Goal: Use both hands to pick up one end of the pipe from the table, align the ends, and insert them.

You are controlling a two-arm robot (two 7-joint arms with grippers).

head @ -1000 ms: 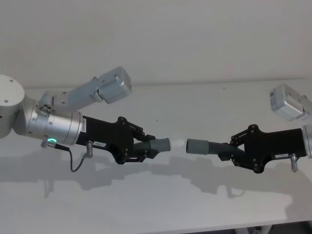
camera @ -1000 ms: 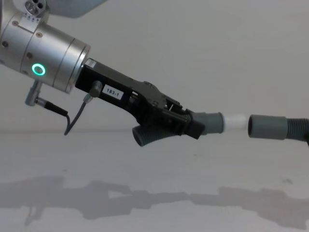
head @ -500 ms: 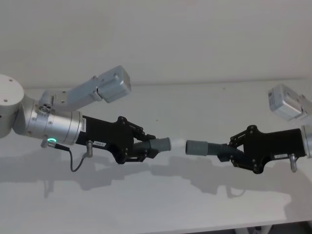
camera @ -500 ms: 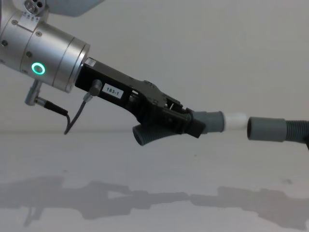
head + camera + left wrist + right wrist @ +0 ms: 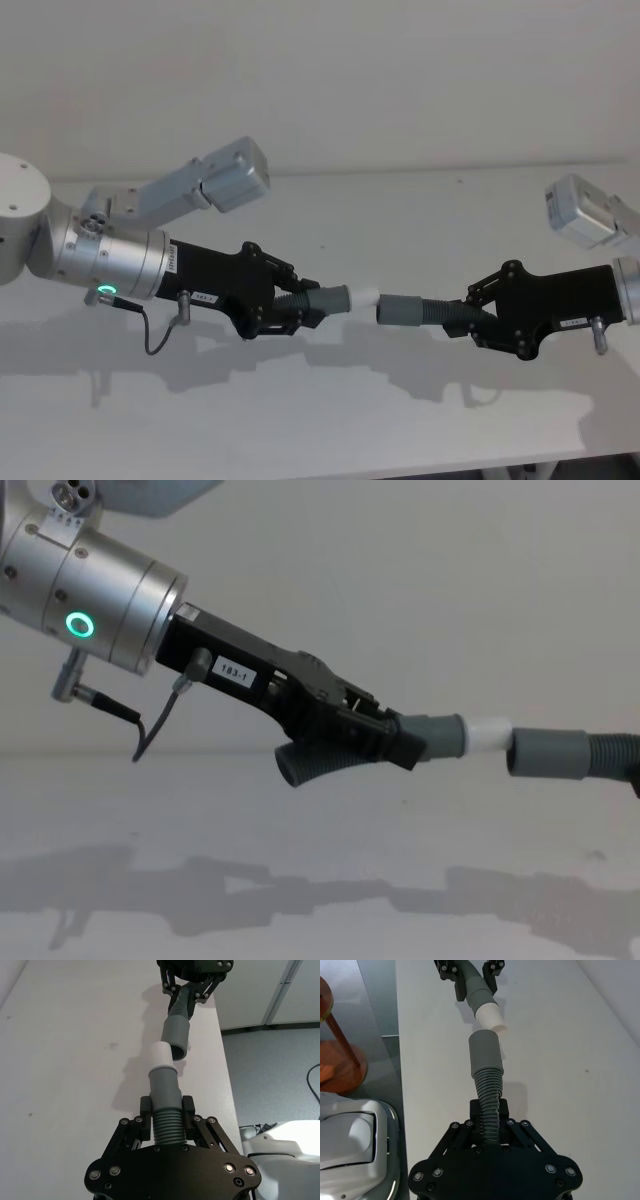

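Both halves of the pipe hang above the white table (image 5: 420, 210). My left gripper (image 5: 293, 308) is shut on the ribbed part of the left piece (image 5: 166, 1127), whose grey cuff ends in a white tip (image 5: 366, 297). From the right, my right gripper (image 5: 478, 321) is shut on the ribbed part of the other piece (image 5: 487, 1095), whose plain open cuff (image 5: 399, 310) faces the tip. The cuff's mouth (image 5: 545, 752) sits right at the white tip (image 5: 490, 733), a little lower and to one side, and the tip is outside it. A narrow gap shows in the right wrist view.
The left arm's silver body with its green ring light (image 5: 79, 624) and a dangling cable (image 5: 152, 338) sits at the left. The table's front edge (image 5: 430, 464) runs close below the grippers. Beyond that edge stand the white robot base (image 5: 350, 1145) and a wooden stool (image 5: 340, 1055).
My right gripper has carried its pipe piece leftward, closing the gap until the open cuff reaches the white tip. The left gripper has barely moved.
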